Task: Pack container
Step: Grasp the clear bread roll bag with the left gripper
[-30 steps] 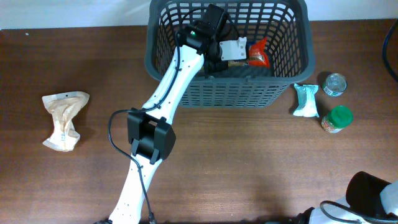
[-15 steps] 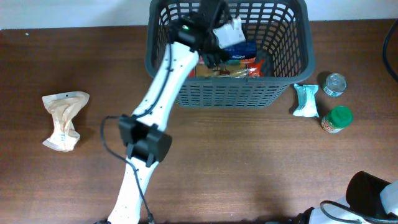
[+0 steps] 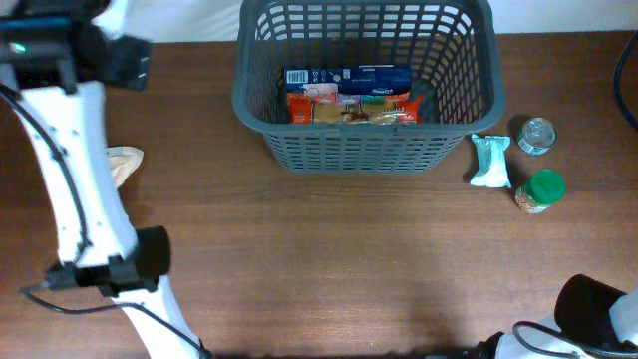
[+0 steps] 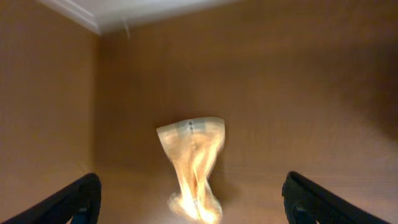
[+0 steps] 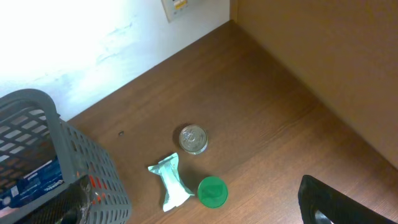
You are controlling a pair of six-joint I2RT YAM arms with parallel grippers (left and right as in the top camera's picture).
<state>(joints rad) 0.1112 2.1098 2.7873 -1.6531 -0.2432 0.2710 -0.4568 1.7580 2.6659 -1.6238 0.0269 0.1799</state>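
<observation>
Slotted grey plastic container; left gripper empty, wide apart over crumpled tan bag; right gripper, wide open

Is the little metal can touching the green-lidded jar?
Apart. The overhead view shows bare table between the metal can and the green-lidded jar.

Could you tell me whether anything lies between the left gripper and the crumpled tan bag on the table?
Nothing visible does. In the left wrist view the tan bag lies uncovered on the table, straight ahead of the open left gripper.
</observation>
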